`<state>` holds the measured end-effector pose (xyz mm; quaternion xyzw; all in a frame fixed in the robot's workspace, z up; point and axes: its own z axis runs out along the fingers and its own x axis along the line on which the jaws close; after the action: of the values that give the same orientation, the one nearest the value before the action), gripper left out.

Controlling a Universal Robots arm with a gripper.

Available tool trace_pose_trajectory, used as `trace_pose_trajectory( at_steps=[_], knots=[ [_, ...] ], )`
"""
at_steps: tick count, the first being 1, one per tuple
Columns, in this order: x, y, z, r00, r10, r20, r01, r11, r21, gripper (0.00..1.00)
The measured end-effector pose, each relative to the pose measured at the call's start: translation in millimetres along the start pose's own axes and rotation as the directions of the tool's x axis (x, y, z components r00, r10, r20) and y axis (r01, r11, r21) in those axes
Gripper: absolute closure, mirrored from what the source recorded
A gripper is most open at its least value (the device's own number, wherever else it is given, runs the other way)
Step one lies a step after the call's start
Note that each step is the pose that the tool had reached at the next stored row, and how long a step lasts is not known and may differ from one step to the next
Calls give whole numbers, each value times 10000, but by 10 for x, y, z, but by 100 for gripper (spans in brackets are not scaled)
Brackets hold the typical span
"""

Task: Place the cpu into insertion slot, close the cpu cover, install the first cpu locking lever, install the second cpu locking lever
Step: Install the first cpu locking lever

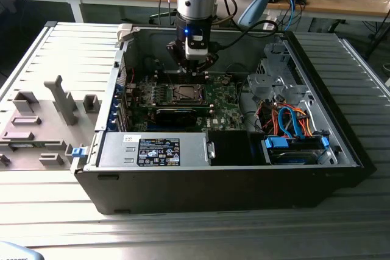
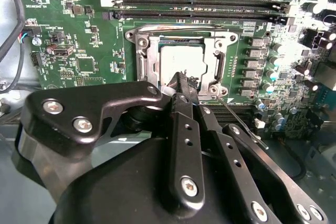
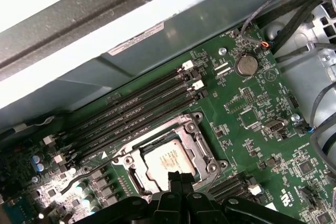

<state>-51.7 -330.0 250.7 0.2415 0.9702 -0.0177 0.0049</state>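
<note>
The hand (image 2: 181, 85), fingers closed together on nothing, sits at the edge of the cpu (image 2: 184, 59) seated in the insertion slot (image 2: 209, 64) under the lowered cpu cover (image 2: 149, 64).

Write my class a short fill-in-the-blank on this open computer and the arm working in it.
1. The cpu, framed by the cpu cover, lies on a ____ circuit board.
2. The tool is nearest the cpu, its jaws ____.
3. In the exterior view, orange and ____ cables lie inside the computer case.
Missing: green; shut; blue.
</note>
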Motion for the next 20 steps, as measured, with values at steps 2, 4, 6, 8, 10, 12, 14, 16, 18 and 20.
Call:
trace_pose_trajectory(
  at_steps=[2, 4, 6, 8, 10, 12, 14, 16, 18, 20],
  knots=[
    [0, 0, 0, 10000, -32, 2, 32, 10000, -1, 89],
    [0, 0, 0, 10000, -64, 2, 64, 10000, -2, 89],
    [0, 0, 0, 10000, -89, 3, 89, 10000, -2, 89],
    [0, 0, 0, 9999, -116, 4, 116, 9999, -2, 89],
    [0, 0, 0, 9999, -167, 5, 167, 9999, -3, 89],
    [0, 0, 0, 9998, -204, 7, 204, 9998, -4, 89],
    [0, 0, 0, 9997, -238, 8, 238, 9997, -5, 89],
    [0, 0, 0, 9996, -280, 9, 280, 9996, -6, 89],
    [0, 0, 0, 9995, -326, 10, 326, 9995, -6, 89],
    [0, 0, 0, 9993, -362, 12, 362, 9993, -7, 89]
  ],
)
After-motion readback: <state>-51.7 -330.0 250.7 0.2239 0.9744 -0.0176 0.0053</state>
